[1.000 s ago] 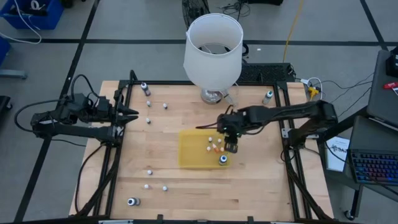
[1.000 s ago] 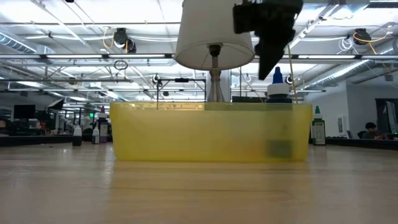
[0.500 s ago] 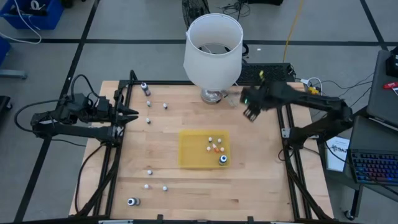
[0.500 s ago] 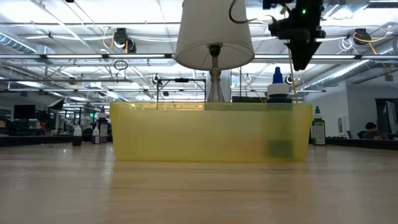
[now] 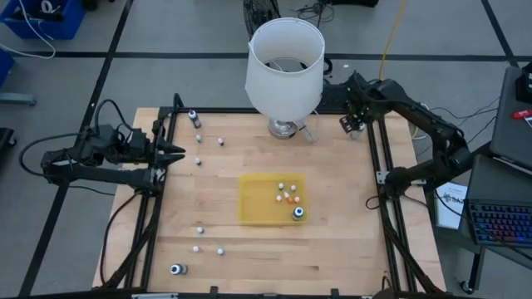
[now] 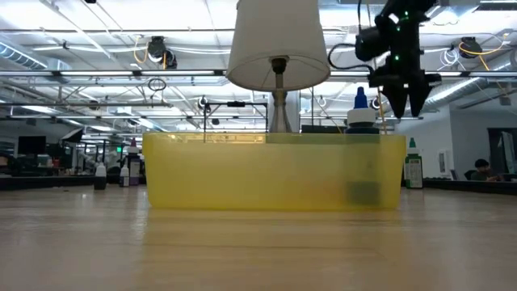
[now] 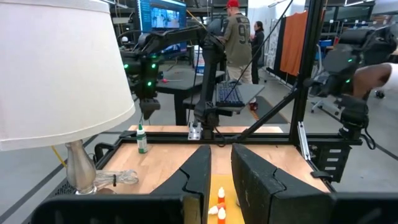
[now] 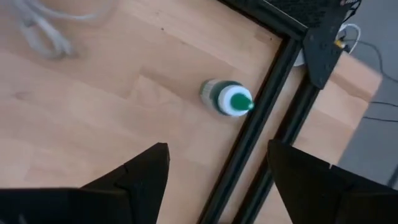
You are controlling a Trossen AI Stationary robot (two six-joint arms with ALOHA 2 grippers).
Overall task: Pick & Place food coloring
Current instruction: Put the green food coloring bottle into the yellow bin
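Observation:
The food coloring is scattered about. A green-capped bottle [image 8: 227,99] stands upright on the table's far right corner beside the black frame rail. My right gripper [image 8: 217,168] hangs open above it, pointing steeply down and touching nothing; the low view shows this gripper [image 6: 408,101] high over the table. Several small bottles [image 5: 288,196] and a blue-topped one [image 5: 298,213] lie in the yellow tray [image 5: 253,208]. More bottles stand at the far left [image 5: 194,119] and near left [image 5: 176,268]. My left gripper [image 5: 179,152] waits slightly open at the left edge.
A lamp with a big white shade [image 5: 284,66] stands on its base [image 5: 284,129] at the table's far middle, close to my right arm. Black frame rails [image 5: 378,158] run along the table's sides. People and desks show in the room beyond.
My right gripper has swung from above the yellow tray toward the table's far right corner, rolling as it went, and its fingers now stand wider apart. It hangs over the green-capped bottle. The bottles in the tray have stayed where they were.

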